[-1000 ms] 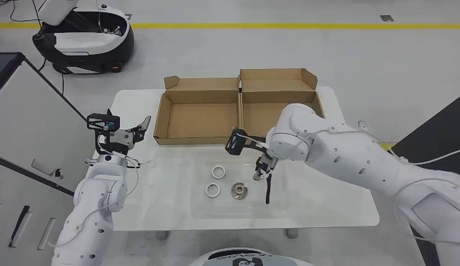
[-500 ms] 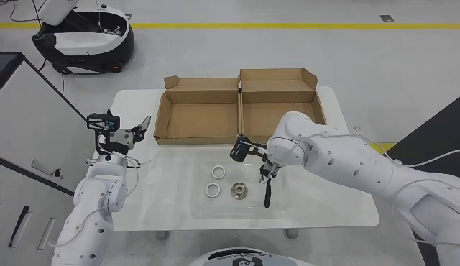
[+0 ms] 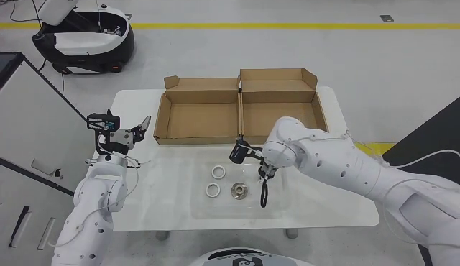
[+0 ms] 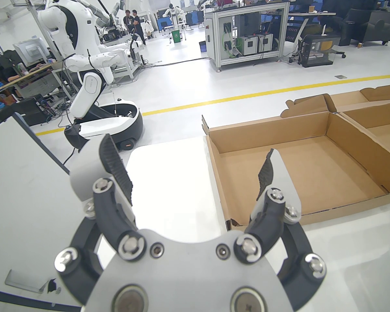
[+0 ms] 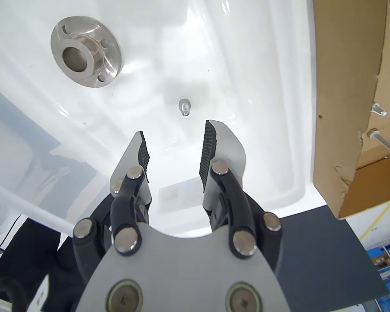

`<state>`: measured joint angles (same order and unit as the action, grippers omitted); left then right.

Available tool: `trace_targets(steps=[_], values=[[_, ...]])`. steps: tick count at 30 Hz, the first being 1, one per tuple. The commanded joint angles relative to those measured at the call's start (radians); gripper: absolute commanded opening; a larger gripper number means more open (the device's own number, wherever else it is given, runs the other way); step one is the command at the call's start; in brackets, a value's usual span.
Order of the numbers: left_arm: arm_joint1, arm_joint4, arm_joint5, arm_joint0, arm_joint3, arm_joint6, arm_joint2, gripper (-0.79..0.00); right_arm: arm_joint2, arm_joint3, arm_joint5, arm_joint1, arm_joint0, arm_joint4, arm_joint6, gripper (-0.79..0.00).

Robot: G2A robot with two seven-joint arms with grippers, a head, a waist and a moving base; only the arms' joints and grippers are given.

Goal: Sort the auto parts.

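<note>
The right gripper (image 3: pixel 263 195) (image 5: pixel 175 131) is hanging over a shallow white plastic tray (image 3: pixel 282 203) (image 5: pixel 247 66) that is sitting toward the near edge of the white surface (image 3: pixel 164 203). Its fingers are standing apart with nothing between them, and a small silver bolt (image 5: pixel 184 106) is lying in the tray just beyond their tips. A round silver metal flange with a central bore (image 3: pixel 238 190) (image 5: pixel 85 56) is resting in the tray near the bolt, and two white rings (image 3: pixel 218 171) (image 3: pixel 213 190) are lying beside it toward the left edge. Two open brown cardboard boxes (image 3: pixel 198 118) (image 3: pixel 280 111) are sitting side by side along the far edge; two silver bolts (image 5: pixel 382 141) are lying in the right one. The left gripper (image 3: pixel 136 130) (image 4: pixel 188 157) is hanging by the left edge, beside the left box (image 4: pixel 295 170), fingers wide apart and holding nothing.
</note>
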<state>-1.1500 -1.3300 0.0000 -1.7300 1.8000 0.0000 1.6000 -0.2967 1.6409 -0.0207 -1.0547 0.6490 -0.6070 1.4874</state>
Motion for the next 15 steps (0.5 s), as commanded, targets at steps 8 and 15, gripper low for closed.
trace_targets(steps=[8, 15], values=[[0.000, 0.000, 0.000, 0.000, 0.000, 0.000, 0.000, 0.000, 0.019, -0.059, 0.001, -0.041, 0.002, -0.027, -0.013, -0.409], [0.000, 0.000, 0.000, 0.000, 0.000, 0.000, 0.000, 0.000, 0.025, -0.102, 0.004, -0.065, 0.013, -0.043, -0.024, -0.428]])
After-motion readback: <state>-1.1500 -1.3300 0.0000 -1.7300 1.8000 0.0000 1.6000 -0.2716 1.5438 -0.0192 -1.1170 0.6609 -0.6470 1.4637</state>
